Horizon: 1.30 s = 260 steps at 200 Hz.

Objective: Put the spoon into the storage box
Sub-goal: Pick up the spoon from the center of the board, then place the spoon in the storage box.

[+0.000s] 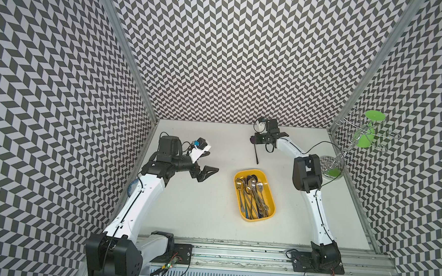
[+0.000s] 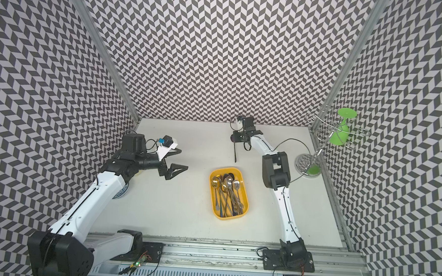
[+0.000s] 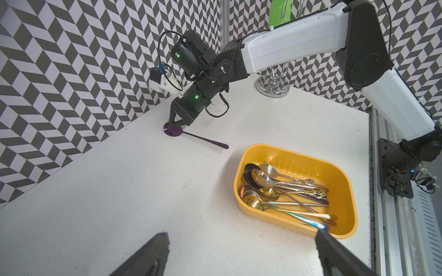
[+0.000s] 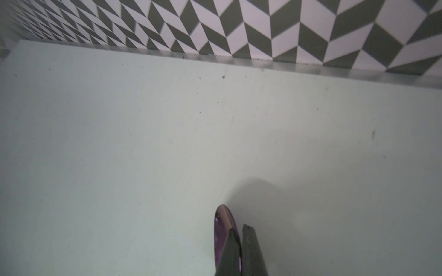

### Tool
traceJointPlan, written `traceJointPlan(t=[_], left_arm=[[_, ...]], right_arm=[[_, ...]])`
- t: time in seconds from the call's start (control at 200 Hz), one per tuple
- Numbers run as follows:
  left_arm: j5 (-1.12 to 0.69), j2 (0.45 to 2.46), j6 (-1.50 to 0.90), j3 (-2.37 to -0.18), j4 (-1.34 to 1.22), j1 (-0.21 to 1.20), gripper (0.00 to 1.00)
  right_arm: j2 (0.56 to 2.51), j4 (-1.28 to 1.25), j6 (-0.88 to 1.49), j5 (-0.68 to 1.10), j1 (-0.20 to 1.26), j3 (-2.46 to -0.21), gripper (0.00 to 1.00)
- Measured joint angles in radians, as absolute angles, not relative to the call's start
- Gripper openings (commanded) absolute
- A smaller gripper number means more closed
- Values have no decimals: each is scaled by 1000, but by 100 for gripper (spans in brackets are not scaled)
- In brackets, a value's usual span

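— Both top views are showing a white table, aren't they? What is standing around it?

— Black-and-white zigzag walls are closing it in on the left, far and right sides, with metal posts in the far corners. A metal rail is running along the near edge, carrying both arm bases.

— Where is the spoon lying?

— On the table close to the far wall, its handle pointing toward the near side. The yellow box is sitting apart from it, nearer, around the middle, holding a heap of other spoons.

— And the grippers?

— The right gripper is reaching down onto the spoon's purple bowl, jaws pressed together and pinching the bowl's rim. The left gripper is hovering left of the box, jaws spread wide.

— What is getting hidden?

— From above, the right wrist is covering most of the purple bowl. A patterned plate is peeking out from under the left arm, mostly covered. At the far right a wire rack is carrying a green glass, and its thin wires are blurring into the wall. The right wrist view is cutting off the spoon's handle.
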<state>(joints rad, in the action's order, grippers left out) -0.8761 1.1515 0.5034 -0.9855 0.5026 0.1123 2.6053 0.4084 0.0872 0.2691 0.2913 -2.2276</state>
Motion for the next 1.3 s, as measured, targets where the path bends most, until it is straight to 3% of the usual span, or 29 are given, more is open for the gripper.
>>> traceJointPlan(t=[0.716, 1.302], left_arm=[[-876, 1150, 503, -986, 503, 112, 99], [-877, 1127, 503, -986, 502, 117, 99]], right_arm=[[2316, 422, 110, 376, 266, -2039, 0], [1650, 142, 281, 437, 277, -1239, 0]])
